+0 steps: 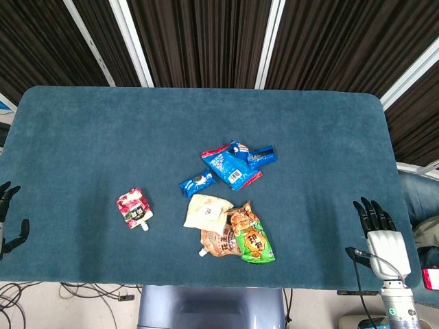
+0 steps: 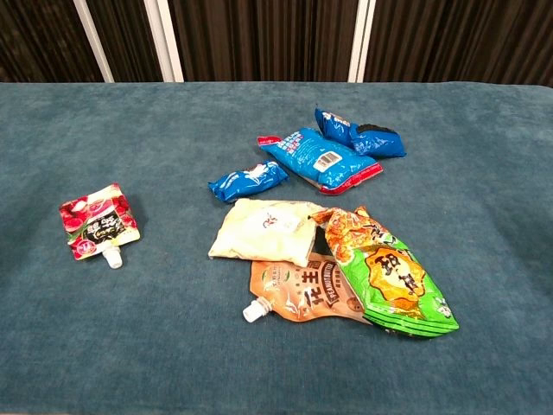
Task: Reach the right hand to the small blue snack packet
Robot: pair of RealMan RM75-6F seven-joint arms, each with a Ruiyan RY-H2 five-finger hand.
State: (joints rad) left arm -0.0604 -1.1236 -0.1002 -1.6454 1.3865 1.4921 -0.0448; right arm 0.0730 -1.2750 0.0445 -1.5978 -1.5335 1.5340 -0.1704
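Note:
The small blue snack packet (image 1: 198, 183) (image 2: 247, 181) lies flat near the middle of the teal table, left of a larger blue packet (image 1: 231, 166) (image 2: 319, 158). My right hand (image 1: 378, 227) rests at the table's near right edge, fingers spread with nothing in them, far to the right of the small packet. My left hand (image 1: 9, 218) shows only partly at the near left edge, fingers apart and empty. Neither hand appears in the chest view.
Another blue packet (image 1: 259, 155) (image 2: 359, 136) lies behind the larger one. A cream packet (image 1: 206, 212), a brown spouted pouch (image 1: 218, 242) and an orange-green bag (image 1: 250, 235) overlap in front. A red spouted pouch (image 1: 133, 208) lies to the left.

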